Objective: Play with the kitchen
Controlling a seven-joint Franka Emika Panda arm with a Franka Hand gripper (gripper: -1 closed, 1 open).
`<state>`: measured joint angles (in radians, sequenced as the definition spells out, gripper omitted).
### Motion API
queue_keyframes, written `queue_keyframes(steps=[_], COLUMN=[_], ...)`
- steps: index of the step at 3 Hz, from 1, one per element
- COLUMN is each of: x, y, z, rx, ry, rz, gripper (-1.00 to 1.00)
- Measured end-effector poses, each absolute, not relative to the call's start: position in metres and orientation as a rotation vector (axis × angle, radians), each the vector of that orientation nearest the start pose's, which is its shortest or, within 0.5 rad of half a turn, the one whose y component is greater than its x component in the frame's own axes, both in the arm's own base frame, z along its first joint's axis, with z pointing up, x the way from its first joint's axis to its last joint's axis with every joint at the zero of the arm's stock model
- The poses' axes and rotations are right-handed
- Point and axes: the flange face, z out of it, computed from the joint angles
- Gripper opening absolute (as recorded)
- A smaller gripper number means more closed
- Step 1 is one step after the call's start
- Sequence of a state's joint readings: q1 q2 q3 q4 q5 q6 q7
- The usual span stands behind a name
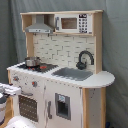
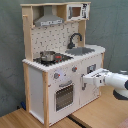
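in the first exterior view the kitchen (image 1: 60, 65) fills the frame, standing upright, and only a sliver of the gripper (image 1: 7, 91) shows at the first exterior view's left edge, just beside the oven door (image 1: 28, 106). in the second exterior view the gripper (image 2: 86, 80) reaches in from the second exterior view's right, still short of the kitchen's front; i cannot tell how wide it stands or whether it holds anything.

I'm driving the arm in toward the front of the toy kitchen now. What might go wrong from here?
1. The gripper is still some way out from the kitchen front; pushing on may bump the panel or a knob.
2. A hard shove might shift the cabinet and tip the small pot sitting on the hob.
3. In the first exterior view the arm shows only at the left edge, so contact is hard to judge.
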<state>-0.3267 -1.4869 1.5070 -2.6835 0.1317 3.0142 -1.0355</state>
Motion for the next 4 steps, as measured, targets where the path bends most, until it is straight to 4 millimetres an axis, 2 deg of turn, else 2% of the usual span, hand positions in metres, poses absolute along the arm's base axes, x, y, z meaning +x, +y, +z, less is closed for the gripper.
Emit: queue_keyframes(steps=[1, 2, 4], x=[0.216, 0.236, 0.266], y=[0.369, 0.352, 0.341], z=[0.364, 0.360, 0.348], rx=[0.576, 0.591, 0.546], ry=[1.564, 1.572, 1.586], rz=[0.522, 0.513, 0.532], gripper=[1.00, 1.00, 1.00])
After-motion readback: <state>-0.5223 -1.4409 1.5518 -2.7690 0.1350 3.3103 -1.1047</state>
